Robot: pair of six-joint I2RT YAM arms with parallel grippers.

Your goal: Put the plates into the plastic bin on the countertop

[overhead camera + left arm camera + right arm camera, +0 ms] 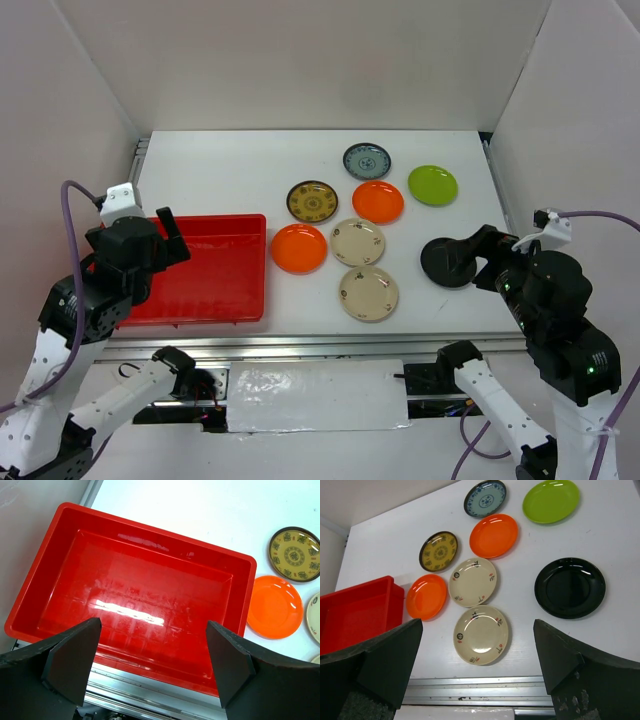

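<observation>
Left gripper (150,665), jaws spread wide and holding nothing, hangs over the near edge of the plastic bin (150,590), whose red floor fills its view from 10 to 2 o'clock. Right gripper (475,665), equally wide and unladen, faces the plates (378,202) on the countertop (220,170): cream plate (481,634) at 12 o'clock, black plate (570,587) at 1 o'clock, orange plate (426,596) at 11 o'clock, just beside the bin's right wall; all eight lie outside the bin, at its 3 o'clock in the top view
</observation>
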